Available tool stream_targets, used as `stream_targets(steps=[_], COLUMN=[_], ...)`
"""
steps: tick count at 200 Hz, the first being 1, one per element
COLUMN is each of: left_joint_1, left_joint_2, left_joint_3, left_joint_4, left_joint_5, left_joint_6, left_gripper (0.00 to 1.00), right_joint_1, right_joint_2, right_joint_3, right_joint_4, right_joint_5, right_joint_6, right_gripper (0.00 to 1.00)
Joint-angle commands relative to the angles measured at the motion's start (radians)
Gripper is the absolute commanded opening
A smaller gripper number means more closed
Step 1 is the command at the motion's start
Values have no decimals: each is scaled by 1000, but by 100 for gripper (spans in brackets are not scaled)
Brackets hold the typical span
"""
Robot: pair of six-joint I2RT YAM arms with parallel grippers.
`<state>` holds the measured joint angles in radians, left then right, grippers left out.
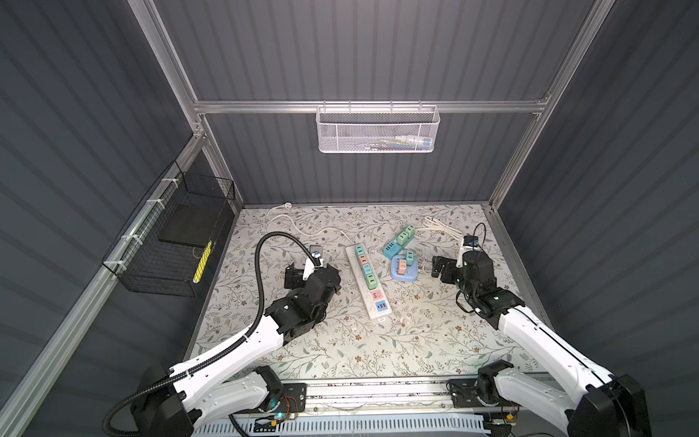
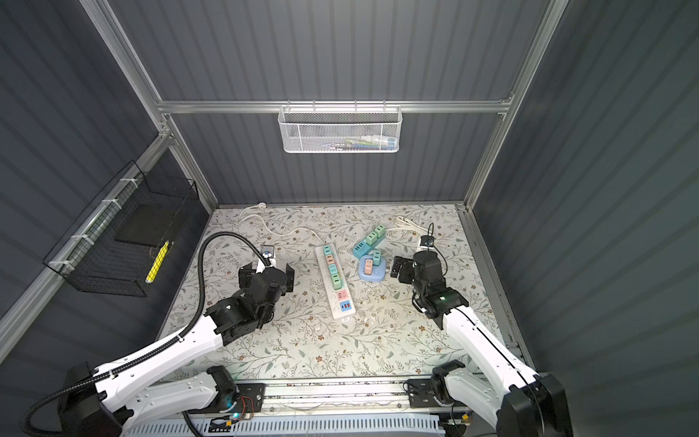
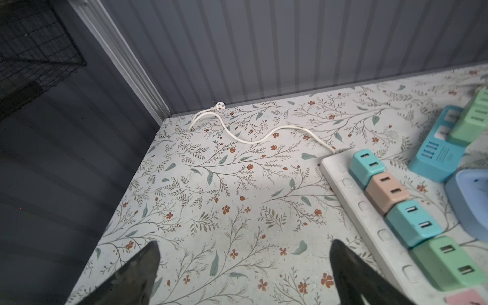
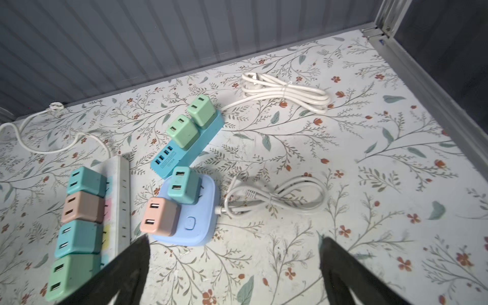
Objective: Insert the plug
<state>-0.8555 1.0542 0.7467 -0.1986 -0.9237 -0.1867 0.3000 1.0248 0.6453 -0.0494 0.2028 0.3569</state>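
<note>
Pincers, two, both seen from above. The left pincer (image 3: 244,247) is spread wide and empty, over the floral-patterned bench (image 1: 340,352) at 9 o'clock of the long white plastic power strip (image 3: 353,195). The right pincer (image 4: 234,239) is likewise spread and empty, at 3 o'clock of the pale-blue square socket hub (image 4: 195,227).

Pastel plastic cube plugs (image 4: 81,208) (all seated):
- four in a row on the white strip
- two green plugs (image 4: 184,130) on the bright-blue oblong strip (image 4: 169,161), at 1 o'clock of the white one
- teal plug (image 4: 182,184) and pink plug (image 4: 159,217) on the hub

A white mesh basket (image 1: 377,132) hangs on the back rail (image 1: 264,107), a black wire basket (image 1: 159,278) beside the floral mat (image 1: 340,348).
</note>
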Motion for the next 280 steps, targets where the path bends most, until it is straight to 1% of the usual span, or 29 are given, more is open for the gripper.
stream_targets(steps=[1,10,23,38,51,62,72,94,118,130,145,155,169,174,177,184,187,196,199,208,220,232,244,280], left_joint_1=[11,18,50,111,190,271,341,458,569,620,657,668,698,710,712,717,723,735,737,742,746,747,746,747], left_joint_2=[22,37,59,77,97,121,149,211,315,385,490,547,643,679,682,646,641,670,670,649,669,653,664,659], left_joint_3=[-41,-56,-60,-69,-94,-122,-150,-221,-315,-350,-374,-374,-350,-346,-343,-319,-308,-305,-304,-286,-291,-284,-289,-287], left_joint_4=[178,210,236,271,336,405,472,624,850,976,1142,1202,1230,1298,1286,1155,1131,1190,1185,1101,1156,1104,1144,1127], left_joint_5=[87,131,144,231,313,393,444,463,482,547,559,578,603,620,625,633,648,683,684,673,679,680,679,677], left_joint_6=[262,313,301,315,335,333,322,306,314,306,285,281,258,261,266,243,235,246,244,227,229,224,226,224], left_gripper=[100,100,100,100,100,100,100,100,100,100,100,100,100,100,100,100,100,100,100,100,100,100,100,100], right_joint_1=[-62,-85,-104,-118,-133,-145,-155,-168,-183,-193,-207,-216,-225,-227,-229,-230,-231,-233,-234,-235,-238,-240,-243,-248], right_joint_2=[2,4,3,7,12,18,25,37,32,22,12,9,14,18,21,29,32,48,53,69,87,131,152,179], right_joint_3=[21,20,5,-8,-15,-21,-25,-29,-59,-82,-117,-135,-155,-160,-162,-165,-169,-174,-175,-177,-191,-211,-236,-308], right_joint_4=[94,103,133,165,182,198,210,216,240,258,295,318,350,357,359,367,373,383,385,399,432,484,543,724], right_joint_5=[-70,-89,-90,-84,-85,-90,-105,-140,-174,-181,-185,-184,-183,-186,-189,-194,-195,-194,-194,-195,-192,-185,-174,-114], right_joint_6=[-30,-23,-36,-70,-82,-77,-75,-101,-198,-237,-276,-296,-315,-322,-328,-341,-344,-345,-346,-350,-350,-365,-390,-464], right_gripper=[99,99,99,99,99,99,99,99,99,99,99,99,99,99,99,99,99,99,99,99,99,99,99,99])
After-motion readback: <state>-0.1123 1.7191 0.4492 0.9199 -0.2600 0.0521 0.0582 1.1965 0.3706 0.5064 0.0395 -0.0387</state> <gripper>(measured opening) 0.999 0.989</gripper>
